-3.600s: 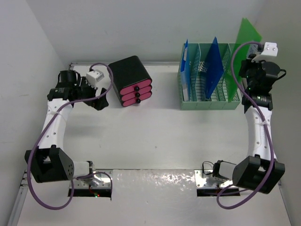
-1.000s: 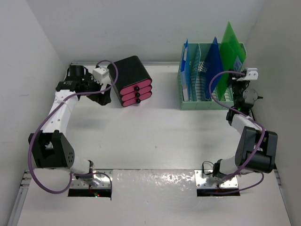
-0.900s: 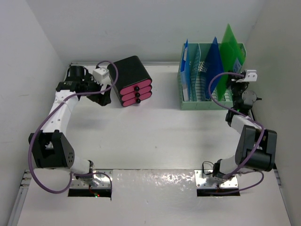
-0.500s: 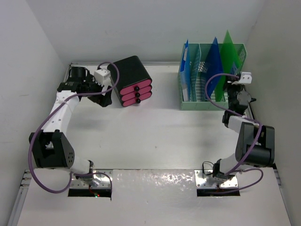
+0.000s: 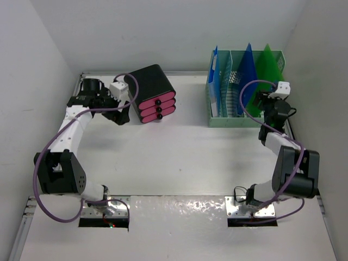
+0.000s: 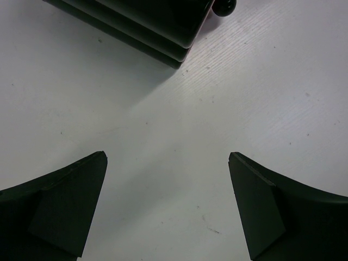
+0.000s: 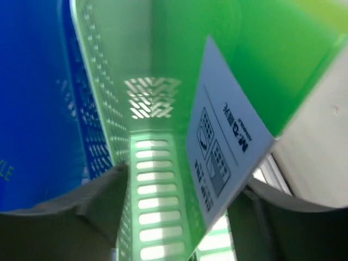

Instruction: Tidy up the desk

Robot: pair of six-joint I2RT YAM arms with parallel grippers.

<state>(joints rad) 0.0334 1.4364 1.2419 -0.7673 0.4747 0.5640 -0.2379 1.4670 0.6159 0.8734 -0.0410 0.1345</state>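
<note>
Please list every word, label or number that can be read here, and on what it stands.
"YLE": pale letters, cut off by the picture's edge, on the blue folder.
White sticker on the green folder: print and small pictures, too blurred to read.
No other text.

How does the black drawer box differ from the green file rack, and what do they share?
The drawer box is black with three pink drawers; the file rack is green and slotted. The drawer box sits at an angle; the file rack sits square to the far edge of the desk. The file rack holds upright folders; the drawer box's drawers are shut. Both stand on the desk.
</note>
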